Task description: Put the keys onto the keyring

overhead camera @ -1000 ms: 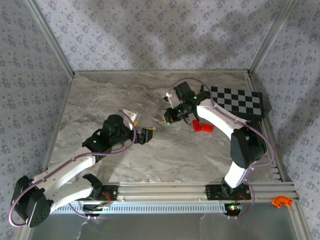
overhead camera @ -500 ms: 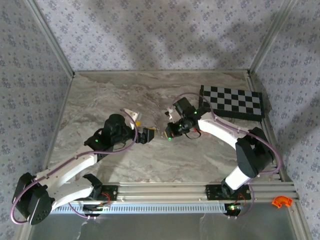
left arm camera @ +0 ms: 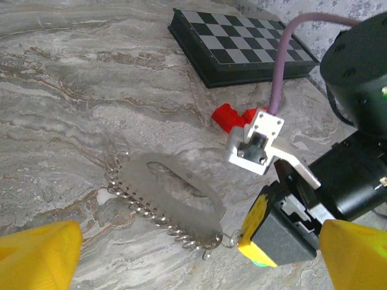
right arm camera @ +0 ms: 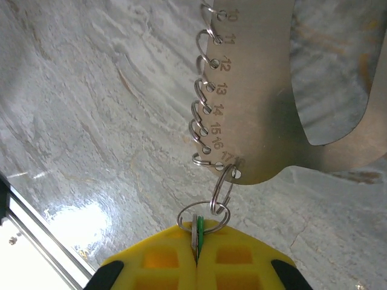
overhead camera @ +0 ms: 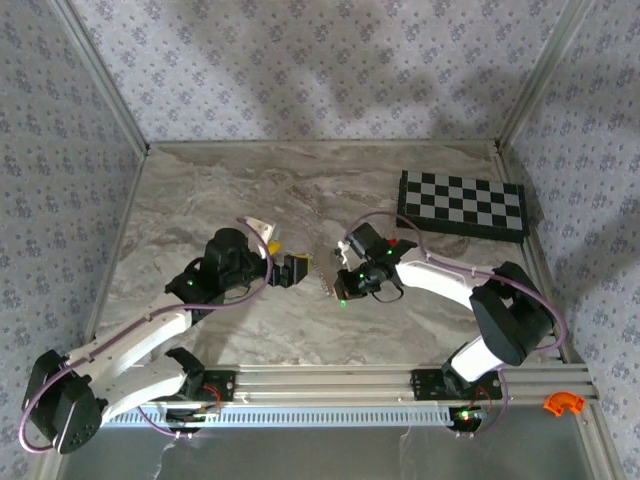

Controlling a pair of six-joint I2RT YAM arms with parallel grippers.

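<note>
Where the top view blurs small parts, left gripper (overhead camera: pixel 298 270) and right gripper (overhead camera: pixel 335 285) nearly meet; red block (overhead camera: pixel 393 243) half hidden. Left wrist: jaws wide, keyring (left arm camera: pixel 181 199) between. Right wrist: jaws pinch green key (right arm camera: pixel 197 232), ring-linked to keyring ahead.

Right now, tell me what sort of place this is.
Probably a robot test enclosure: grey marble-patterned tabletop, floral-patterned walls around it, and a black-and-white checkered board.

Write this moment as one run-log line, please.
right gripper: shut on green key | key: at ring linked to metal plate | left gripper: open, empty
</note>
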